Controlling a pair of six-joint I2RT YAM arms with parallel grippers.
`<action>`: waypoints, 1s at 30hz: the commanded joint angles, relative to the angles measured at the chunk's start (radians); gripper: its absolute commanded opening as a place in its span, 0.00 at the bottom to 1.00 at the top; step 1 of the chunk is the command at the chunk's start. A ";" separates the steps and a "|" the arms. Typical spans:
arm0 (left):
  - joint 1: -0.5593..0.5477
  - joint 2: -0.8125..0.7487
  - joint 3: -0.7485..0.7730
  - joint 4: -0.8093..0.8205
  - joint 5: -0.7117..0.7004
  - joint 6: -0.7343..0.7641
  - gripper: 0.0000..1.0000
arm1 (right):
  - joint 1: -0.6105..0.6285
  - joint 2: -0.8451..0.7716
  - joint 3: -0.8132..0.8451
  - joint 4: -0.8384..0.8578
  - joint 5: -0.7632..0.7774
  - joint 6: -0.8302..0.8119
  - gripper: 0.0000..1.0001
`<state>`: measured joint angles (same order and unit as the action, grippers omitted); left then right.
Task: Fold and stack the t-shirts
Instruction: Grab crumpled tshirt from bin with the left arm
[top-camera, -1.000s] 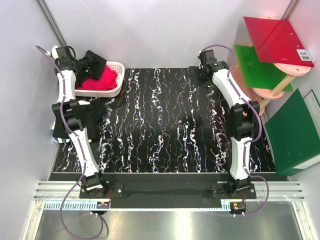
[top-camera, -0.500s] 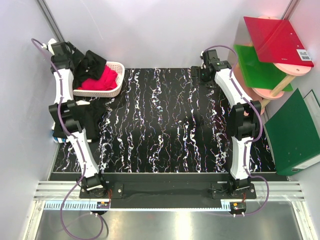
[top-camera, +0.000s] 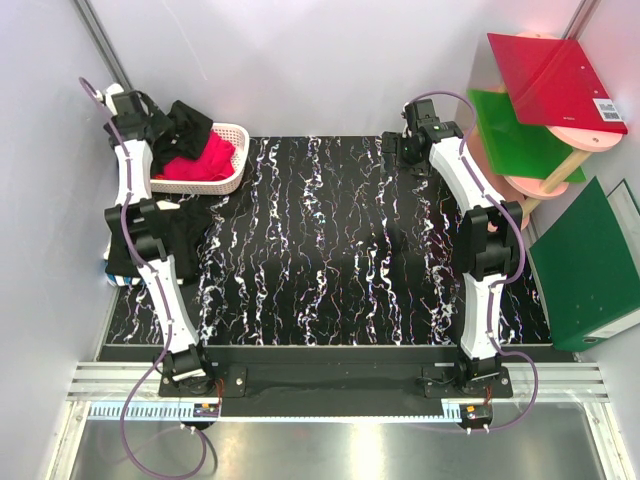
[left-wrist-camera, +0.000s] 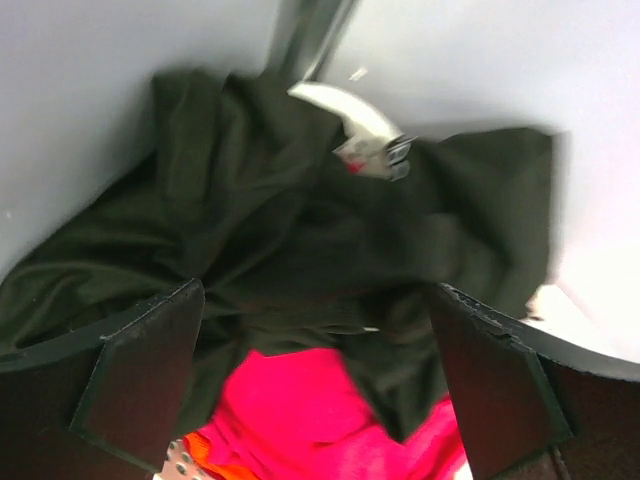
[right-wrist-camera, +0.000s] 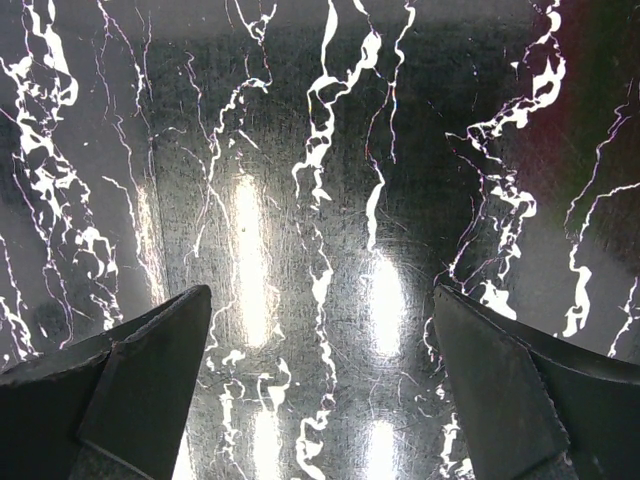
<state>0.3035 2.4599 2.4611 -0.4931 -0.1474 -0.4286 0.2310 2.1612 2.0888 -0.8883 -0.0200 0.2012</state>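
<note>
So the left jaws are spread wide with nothing in them, hanging right over a crumpled black cotton t-shirt (left-wrist-camera: 300, 250). It's piled on a hot-pink cloth (left-wrist-camera: 300, 420) in the white lattice basket (top-camera: 238, 160) at the far left corner. The right jaws are wide open too, empty, above the black white-veined counter (right-wrist-camera: 320, 200). Another flat black t-shirt (top-camera: 190, 235) lies at the counter's left edge, partly under the left arm.

Your left tool (left-wrist-camera: 315, 300) has opened, jaws now wide over the black shirt (left-wrist-camera: 260, 200) in the basket (top-camera: 232, 175). Left wrist swung toward the wall (top-camera: 50, 150), then back. Your right tool (right-wrist-camera: 320, 300) edged slightly right.
</note>
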 joint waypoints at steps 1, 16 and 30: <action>0.034 0.039 0.025 -0.038 -0.011 -0.033 0.99 | 0.001 0.003 0.036 -0.003 0.003 0.029 1.00; 0.056 -0.070 -0.043 0.062 0.189 -0.093 0.00 | 0.007 0.040 0.099 -0.018 -0.018 0.061 1.00; -0.127 -0.325 -0.178 0.289 0.463 -0.197 0.00 | 0.014 -0.053 -0.050 0.011 -0.023 0.052 1.00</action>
<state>0.2638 2.2448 2.3619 -0.3344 0.1703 -0.5625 0.2363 2.2013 2.0892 -0.9051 -0.0242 0.2508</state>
